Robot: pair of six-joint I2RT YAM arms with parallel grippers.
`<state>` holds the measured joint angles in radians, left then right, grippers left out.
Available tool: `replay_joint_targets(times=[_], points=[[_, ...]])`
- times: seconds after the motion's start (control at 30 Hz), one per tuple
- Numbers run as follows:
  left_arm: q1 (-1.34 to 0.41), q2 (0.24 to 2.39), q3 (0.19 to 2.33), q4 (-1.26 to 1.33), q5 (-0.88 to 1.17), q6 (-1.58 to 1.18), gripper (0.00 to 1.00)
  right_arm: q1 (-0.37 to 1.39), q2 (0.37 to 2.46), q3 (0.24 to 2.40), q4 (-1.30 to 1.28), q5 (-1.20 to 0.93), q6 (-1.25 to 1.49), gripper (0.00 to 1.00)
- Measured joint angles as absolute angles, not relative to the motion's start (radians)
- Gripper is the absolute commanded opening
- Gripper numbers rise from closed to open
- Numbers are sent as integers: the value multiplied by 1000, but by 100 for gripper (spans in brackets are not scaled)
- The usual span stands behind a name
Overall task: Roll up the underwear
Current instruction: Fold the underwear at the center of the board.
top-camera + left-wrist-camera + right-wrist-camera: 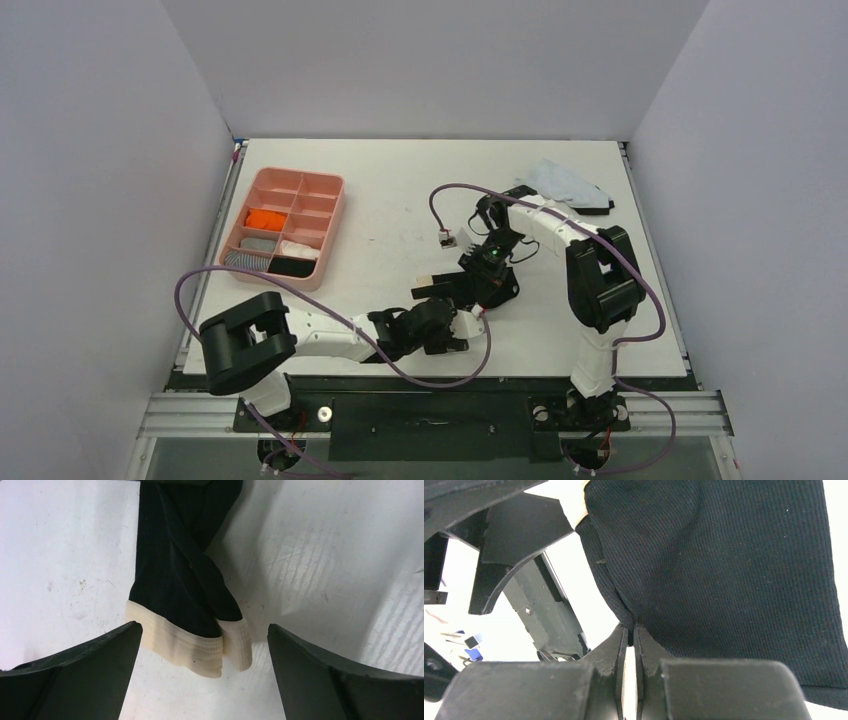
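Observation:
The black underwear (pixel 734 565) with a beige waistband (pixel 195 647) is bunched near the table's front middle (pixel 440 290). My right gripper (pixel 630 628) is shut, pinching a fold of the black cloth; it shows in the top view (pixel 476 286). My left gripper (pixel 205 627) is open, its fingers on either side of the waistband end and not touching it; in the top view it sits just in front of the garment (pixel 455 320). The orange underwear (pixel 265 218) lies rolled in a compartment of the pink tray (pixel 335 225).
The pink tray at the left holds several rolled cloths in its compartments. A pale cloth pile (pixel 565 185) lies at the back right. A small connector (pixel 447 240) on a purple cable hangs over the table's middle.

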<state>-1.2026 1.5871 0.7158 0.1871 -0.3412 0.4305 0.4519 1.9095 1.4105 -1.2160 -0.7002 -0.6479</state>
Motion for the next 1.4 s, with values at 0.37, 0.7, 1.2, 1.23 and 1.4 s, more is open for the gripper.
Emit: replay_joint_targets(times=[0.37,0.7,1.2,1.23,1.4], points=[[-1203,1601,700,198,-358,455,69,451,1909,1412,-1221,-701,-657,0],[-1169,1601,708,123,-244,420,34,451,1909,1411,-1222,-701,-663,0],[-945,1553,801,-55,183,321,0,451,1906,1357,-1229,-708,-669,0],[-939,1552,802,-65,207,318,0,451,1905,1356,-1232,-708,-669,0],[-910,1550,826,-159,367,317,0,451,1890,1350,-1251,-721,-678,0]])
